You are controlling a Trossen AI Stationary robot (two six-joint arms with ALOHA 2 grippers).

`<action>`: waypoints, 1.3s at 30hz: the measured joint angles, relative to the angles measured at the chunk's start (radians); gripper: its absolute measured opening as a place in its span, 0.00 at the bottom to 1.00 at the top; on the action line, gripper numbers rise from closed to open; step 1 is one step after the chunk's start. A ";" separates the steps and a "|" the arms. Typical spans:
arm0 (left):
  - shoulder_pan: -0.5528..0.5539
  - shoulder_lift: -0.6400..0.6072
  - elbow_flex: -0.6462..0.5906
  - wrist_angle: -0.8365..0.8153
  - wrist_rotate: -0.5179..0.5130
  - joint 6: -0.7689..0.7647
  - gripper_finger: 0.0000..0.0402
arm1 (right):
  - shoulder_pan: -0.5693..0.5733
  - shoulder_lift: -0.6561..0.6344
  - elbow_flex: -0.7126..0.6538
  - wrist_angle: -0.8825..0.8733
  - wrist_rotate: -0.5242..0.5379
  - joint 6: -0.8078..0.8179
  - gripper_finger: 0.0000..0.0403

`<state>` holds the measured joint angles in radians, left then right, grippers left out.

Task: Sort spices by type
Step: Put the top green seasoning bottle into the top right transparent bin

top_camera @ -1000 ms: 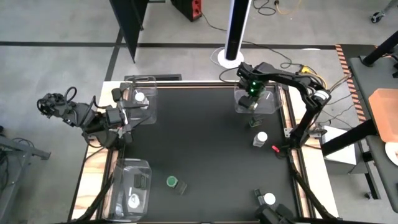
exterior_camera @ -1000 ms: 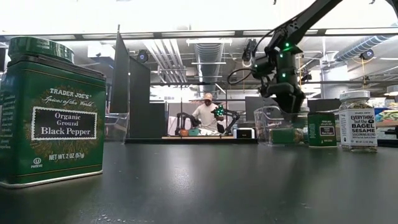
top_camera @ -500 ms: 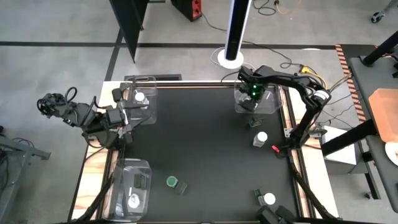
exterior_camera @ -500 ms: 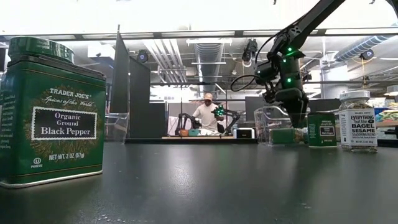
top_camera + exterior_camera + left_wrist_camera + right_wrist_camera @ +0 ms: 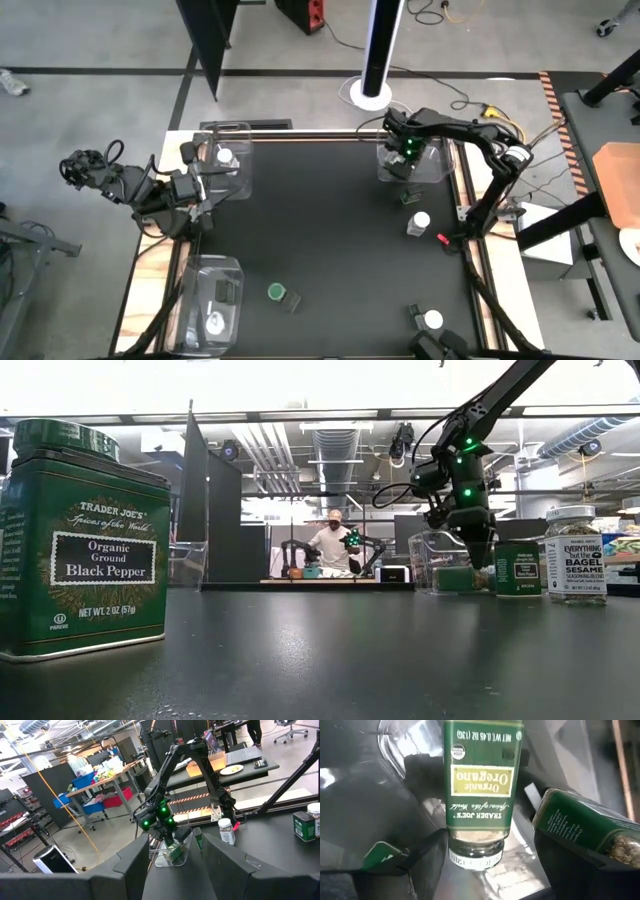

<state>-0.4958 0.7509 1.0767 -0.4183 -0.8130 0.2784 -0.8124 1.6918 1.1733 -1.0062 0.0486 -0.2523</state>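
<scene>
My right gripper [image 5: 404, 158] points down into the clear tray [image 5: 384, 172] at the table's far right, open. Its fingers stand either side of the cap end [image 5: 476, 859] of a green-labelled oregano spice jar [image 5: 479, 785] lying on the tray's floor. A second green-labelled spice jar [image 5: 585, 827] lies on its side beside it. In the low view the gripper [image 5: 479, 555] reaches down behind the tray's wall. My left gripper [image 5: 175, 870] waits level and open at the table's left edge [image 5: 192, 190], holding nothing. My right gripper: a gap shows between one finger [image 5: 555, 865] and the oregano jar's cap end. The other finger [image 5: 427, 852] stands right against the jar's side, and I cannot tell whether it touches. The jar lies flat on the tray floor.
Beside the far-right tray stand a green tin [image 5: 408, 197] and a white-lidded jar [image 5: 419, 222]. A green-lidded tin [image 5: 277, 292] and a white-lidded jar [image 5: 432, 320] stand near the front. Trays at far left [image 5: 240, 185] and near left [image 5: 190, 275] hold jars. The mat's middle is free.
My right gripper has sunk lower into the far-right tray and rolled slightly about its own axis.
</scene>
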 joint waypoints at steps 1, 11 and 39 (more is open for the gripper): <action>0.000 0.000 0.000 0.000 0.000 0.000 0.41 | 0.000 0.002 0.000 0.004 0.000 -0.012 0.73; 0.000 0.012 0.000 -0.002 0.000 0.001 0.41 | 0.000 0.005 0.025 0.109 0.006 -0.063 0.69; 0.000 0.033 0.000 -0.003 0.000 0.001 0.41 | 0.003 -0.027 0.114 0.024 0.003 0.017 0.73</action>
<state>-0.4961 0.7837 1.0767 -0.4210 -0.8127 0.2798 -0.8091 1.6644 1.2873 -0.9824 0.0516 -0.2352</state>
